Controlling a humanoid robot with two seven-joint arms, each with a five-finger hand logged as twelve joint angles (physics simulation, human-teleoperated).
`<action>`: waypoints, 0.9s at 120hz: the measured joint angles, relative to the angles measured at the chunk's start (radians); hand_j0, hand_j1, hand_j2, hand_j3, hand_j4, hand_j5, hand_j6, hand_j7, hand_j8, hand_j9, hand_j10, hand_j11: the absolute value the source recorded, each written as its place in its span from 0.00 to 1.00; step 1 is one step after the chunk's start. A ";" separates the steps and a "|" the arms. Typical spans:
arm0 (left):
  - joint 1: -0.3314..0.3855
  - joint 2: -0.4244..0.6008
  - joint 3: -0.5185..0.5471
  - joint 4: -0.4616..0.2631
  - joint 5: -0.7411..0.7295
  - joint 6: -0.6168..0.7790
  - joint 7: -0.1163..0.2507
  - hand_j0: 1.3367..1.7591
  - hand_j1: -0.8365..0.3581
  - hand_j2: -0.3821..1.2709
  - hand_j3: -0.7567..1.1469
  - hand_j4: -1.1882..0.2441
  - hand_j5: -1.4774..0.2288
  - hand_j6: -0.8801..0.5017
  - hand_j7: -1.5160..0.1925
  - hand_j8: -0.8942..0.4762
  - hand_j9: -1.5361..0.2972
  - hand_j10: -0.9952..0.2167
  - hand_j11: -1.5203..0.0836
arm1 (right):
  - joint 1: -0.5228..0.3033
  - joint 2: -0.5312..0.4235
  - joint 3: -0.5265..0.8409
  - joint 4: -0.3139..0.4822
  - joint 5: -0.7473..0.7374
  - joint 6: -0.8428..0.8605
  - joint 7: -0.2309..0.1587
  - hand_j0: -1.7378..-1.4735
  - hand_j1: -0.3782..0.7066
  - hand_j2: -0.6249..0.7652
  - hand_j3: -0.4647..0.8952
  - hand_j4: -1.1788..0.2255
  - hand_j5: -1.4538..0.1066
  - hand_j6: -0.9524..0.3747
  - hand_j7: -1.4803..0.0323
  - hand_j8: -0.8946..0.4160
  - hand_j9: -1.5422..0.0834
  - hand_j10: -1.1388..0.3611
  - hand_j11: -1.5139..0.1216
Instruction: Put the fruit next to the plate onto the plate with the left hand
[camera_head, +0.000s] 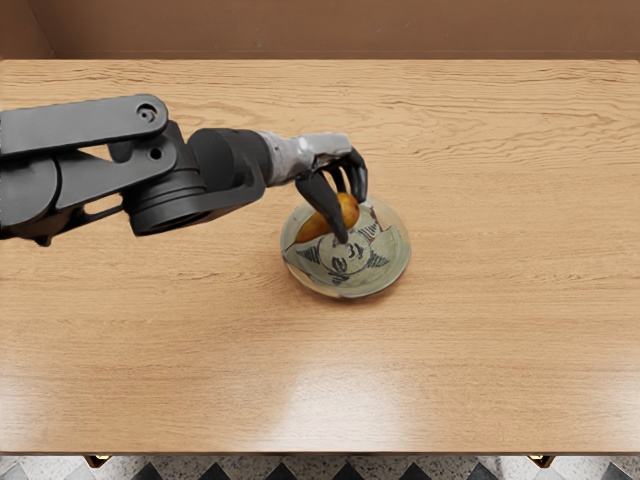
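Observation:
A grey-green patterned plate sits near the middle of the wooden table. An orange-yellow fruit, pear-like in shape, is over the plate's upper left part. My left hand comes in from the left edge and its dark fingers curl over the fruit from above, gripping it. Whether the fruit touches the plate's surface I cannot tell. The right arm does not show.
The wooden table stretches across the whole view, with its front edge near the bottom. A brown wall runs behind its far edge. My left forearm hangs over the table's left half.

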 joint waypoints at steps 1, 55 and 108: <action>0.000 0.000 0.000 0.002 0.000 -0.001 0.000 0.74 0.41 0.56 0.40 0.26 0.15 0.30 0.20 0.36 0.21 0.33 0.23 | 0.000 0.000 0.000 0.000 0.000 0.000 0.000 0.30 0.03 0.45 0.34 0.84 0.93 0.72 0.98 0.68 0.95 0.76 0.93; -0.008 -0.080 0.000 0.176 0.003 -0.076 0.000 0.74 0.41 0.55 0.40 0.26 0.15 0.30 0.21 0.36 0.21 0.33 0.23 | 0.002 0.000 0.001 0.000 0.000 0.000 0.000 0.30 0.03 0.45 0.34 0.84 0.93 0.72 0.98 0.68 0.95 0.76 0.93; -0.007 -0.171 0.002 0.271 0.006 -0.097 0.000 0.74 0.42 0.54 0.40 0.26 0.15 0.29 0.21 0.35 0.21 0.33 0.23 | 0.002 0.000 0.001 0.000 0.001 0.000 0.000 0.30 0.03 0.45 0.34 0.84 0.93 0.72 0.98 0.68 0.95 0.76 0.93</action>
